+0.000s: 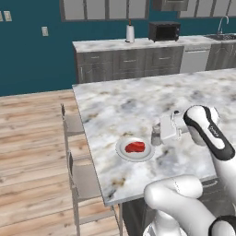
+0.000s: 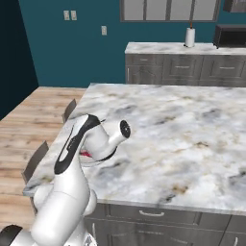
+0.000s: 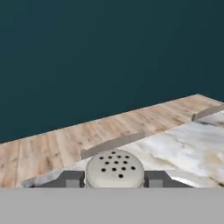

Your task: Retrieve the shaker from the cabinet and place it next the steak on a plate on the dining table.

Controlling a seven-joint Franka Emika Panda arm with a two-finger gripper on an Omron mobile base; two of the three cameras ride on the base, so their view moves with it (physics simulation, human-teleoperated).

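1. The claw (image 3: 114,178) is closed on the shaker (image 3: 114,168): in the hand view a dark finger (image 3: 70,178) sits tight against each side of the pale cylinder, whose perforated cap faces the camera.
2. In the left base view the shaker (image 1: 156,133) stands upright at the end of the white arm, just beside the plate (image 1: 123,152), at about 2 o'clock from it. Whether its base touches the marble cannot be told.
3. The plate is round and white and lies on the dining table (image 1: 120,106), near that table's front edge.
4. The steak (image 1: 135,147), a small red piece, lies on the plate, roughly at its middle.
5. In the right base view the arm's wrist covers most of the plate; a sliver of red steak (image 2: 86,154) shows at the 9 o'clock side of the joint, close to the table (image 2: 192,125) edge.
6. Grey chairs (image 1: 73,124) stand along the table's side at 9 o'clock in the left base view, over a wood plank floor (image 1: 27,152).
7. At 12 o'clock, beyond the table, a second marble counter (image 1: 106,44) carries a white roll on a dark stick (image 1: 130,33) and a black appliance (image 1: 164,31).
8. Pale-fronted wall cabinets (image 1: 103,9) hang above it on the teal wall (image 1: 27,60).
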